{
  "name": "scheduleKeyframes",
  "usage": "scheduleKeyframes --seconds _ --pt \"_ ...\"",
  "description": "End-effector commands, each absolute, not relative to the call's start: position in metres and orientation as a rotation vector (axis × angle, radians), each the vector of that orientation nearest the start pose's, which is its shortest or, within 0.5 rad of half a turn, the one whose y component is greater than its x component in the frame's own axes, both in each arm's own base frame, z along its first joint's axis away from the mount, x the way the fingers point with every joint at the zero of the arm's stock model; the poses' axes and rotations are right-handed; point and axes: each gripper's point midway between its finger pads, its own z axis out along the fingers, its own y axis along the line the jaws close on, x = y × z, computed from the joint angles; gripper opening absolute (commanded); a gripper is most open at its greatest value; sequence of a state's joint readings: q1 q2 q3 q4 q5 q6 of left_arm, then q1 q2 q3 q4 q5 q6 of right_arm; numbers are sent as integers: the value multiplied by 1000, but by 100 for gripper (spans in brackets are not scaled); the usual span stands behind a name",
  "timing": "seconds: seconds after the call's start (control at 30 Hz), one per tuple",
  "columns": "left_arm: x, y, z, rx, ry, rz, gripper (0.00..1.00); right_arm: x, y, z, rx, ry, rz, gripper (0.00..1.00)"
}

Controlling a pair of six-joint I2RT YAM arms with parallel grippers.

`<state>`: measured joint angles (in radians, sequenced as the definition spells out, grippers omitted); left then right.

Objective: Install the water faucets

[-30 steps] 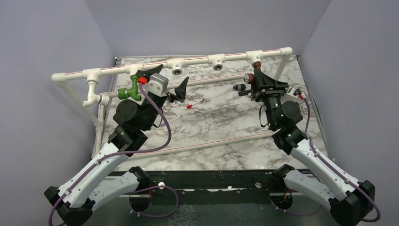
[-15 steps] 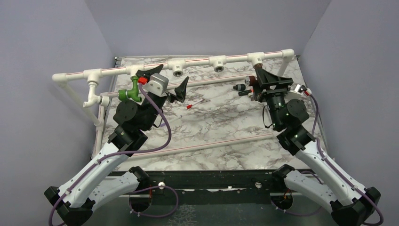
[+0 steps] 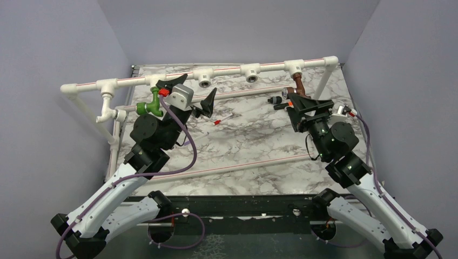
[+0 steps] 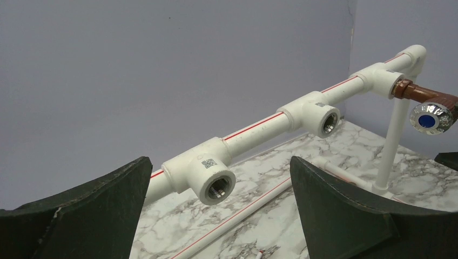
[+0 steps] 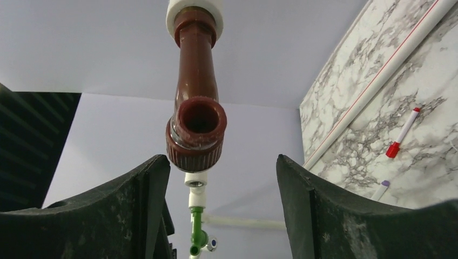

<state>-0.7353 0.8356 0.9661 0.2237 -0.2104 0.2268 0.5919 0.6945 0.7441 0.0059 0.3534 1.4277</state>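
Note:
The reddish-brown faucet (image 3: 298,86) hangs from the rightmost T-fitting (image 3: 294,66) of the white pipe frame. My right gripper (image 3: 309,102) is open just in front of it and not touching it. In the right wrist view the brown faucet (image 5: 195,108) hangs above the open gripper (image 5: 220,162), nearer its left finger. The green faucet (image 3: 148,105) sits in a left T-fitting, and it shows far off in the right wrist view (image 5: 197,232). My left gripper (image 3: 192,91) is open and empty beside the green faucet. In the left wrist view the gripper (image 4: 221,216) faces an empty threaded T-fitting (image 4: 208,175).
A second empty T-fitting (image 4: 318,114) sits further right on the top pipe. A small black piece with an orange tip (image 3: 276,101) lies left of the right gripper. A red-tipped white stick (image 3: 220,121) lies on the marble table. Grey walls close in on three sides.
My right gripper has drawn back from the brown faucet toward the near side, leaving the faucet hanging in its fitting. The left arm has not moved.

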Motion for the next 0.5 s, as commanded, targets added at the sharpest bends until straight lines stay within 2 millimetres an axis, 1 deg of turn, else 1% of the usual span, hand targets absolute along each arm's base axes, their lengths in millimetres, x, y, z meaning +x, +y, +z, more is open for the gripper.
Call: scheduleKeyframes --seconds 0.0,0.2,0.3,0.47 --pt "270 -180 448 387 1156 -305 99 261 144 359 935 1407 1244 77" --pt "271 -181 448 387 1156 -306 99 250 134 364 835 1427 1158 79" --pt "271 -181 447 388 1158 -306 99 246 129 367 739 1461 1063 79" --pt "270 -181 448 387 1156 -308 99 241 116 373 536 1503 846 79"
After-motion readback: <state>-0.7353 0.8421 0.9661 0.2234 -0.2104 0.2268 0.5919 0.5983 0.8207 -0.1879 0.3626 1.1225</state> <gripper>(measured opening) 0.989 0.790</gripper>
